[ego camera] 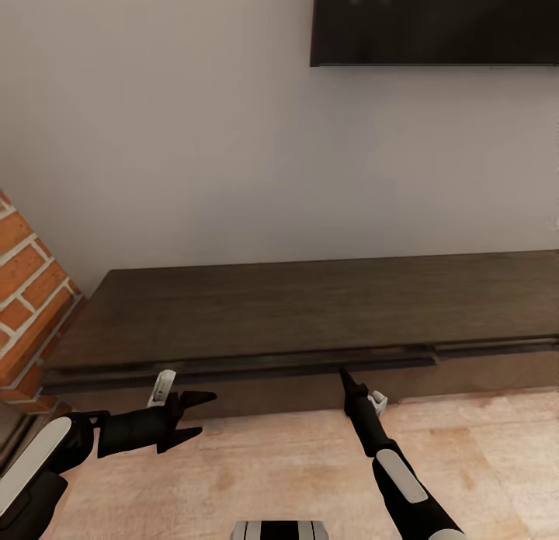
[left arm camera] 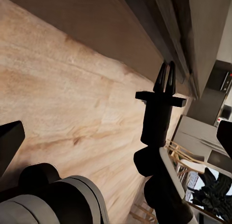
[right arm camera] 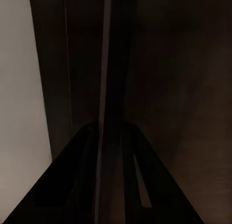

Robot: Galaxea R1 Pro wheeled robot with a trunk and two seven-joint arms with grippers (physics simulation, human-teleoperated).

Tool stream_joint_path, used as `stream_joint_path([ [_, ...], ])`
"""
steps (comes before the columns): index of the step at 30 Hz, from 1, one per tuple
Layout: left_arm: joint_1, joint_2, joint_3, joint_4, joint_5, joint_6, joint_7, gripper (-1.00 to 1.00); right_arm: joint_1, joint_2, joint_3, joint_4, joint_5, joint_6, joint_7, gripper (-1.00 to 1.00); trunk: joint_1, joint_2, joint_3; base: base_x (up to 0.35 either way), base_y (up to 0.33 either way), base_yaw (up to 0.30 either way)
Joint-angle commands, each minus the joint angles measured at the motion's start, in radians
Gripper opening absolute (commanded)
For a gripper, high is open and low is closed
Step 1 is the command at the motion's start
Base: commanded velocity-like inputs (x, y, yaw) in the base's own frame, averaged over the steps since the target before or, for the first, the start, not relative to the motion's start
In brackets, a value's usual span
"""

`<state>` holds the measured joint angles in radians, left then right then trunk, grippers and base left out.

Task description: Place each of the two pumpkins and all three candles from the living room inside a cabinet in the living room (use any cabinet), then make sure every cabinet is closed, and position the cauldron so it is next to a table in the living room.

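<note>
Long low dark brown wooden cabinet (ego camera: pixel 310 315) against wall; drawer front slightly ajar near front edge. Right claw (ego camera: pixel 342 375) closed, tip at drawer lip. Left claw (ego camera: pixel 198 414) open, empty, above floor. Front likely stiff, handleless: push flat face.

The left tool (ego camera: pixel 200 416) reaches toward three o'clock with its fingers spread apart, while the right tool (ego camera: pixel 343 376), fingers pressed together, stretches toward eleven o'clock on an extended arm.
</note>
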<state>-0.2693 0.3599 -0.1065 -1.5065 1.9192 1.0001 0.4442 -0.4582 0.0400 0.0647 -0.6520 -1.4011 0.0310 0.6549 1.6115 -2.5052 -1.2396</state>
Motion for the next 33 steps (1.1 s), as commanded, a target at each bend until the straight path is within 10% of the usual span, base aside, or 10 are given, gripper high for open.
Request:
stream_joint_path([
  [1,-0.001,0.001,-0.001,-0.001,0.01,0.0,0.01,1.0,0.0,0.0,0.006,0.0,-0.009,0.006,0.011,-1.0,-0.001,0.0,-0.001,-0.262,0.0,0.0],
  [33,-0.001,0.001,-0.001,0.0,0.01,0.0,0.01,1.0,0.0,0.0,0.006,0.0,-0.007,0.006,0.012,-1.0,-0.001,0.0,-0.001,-0.187,0.0,0.0],
])
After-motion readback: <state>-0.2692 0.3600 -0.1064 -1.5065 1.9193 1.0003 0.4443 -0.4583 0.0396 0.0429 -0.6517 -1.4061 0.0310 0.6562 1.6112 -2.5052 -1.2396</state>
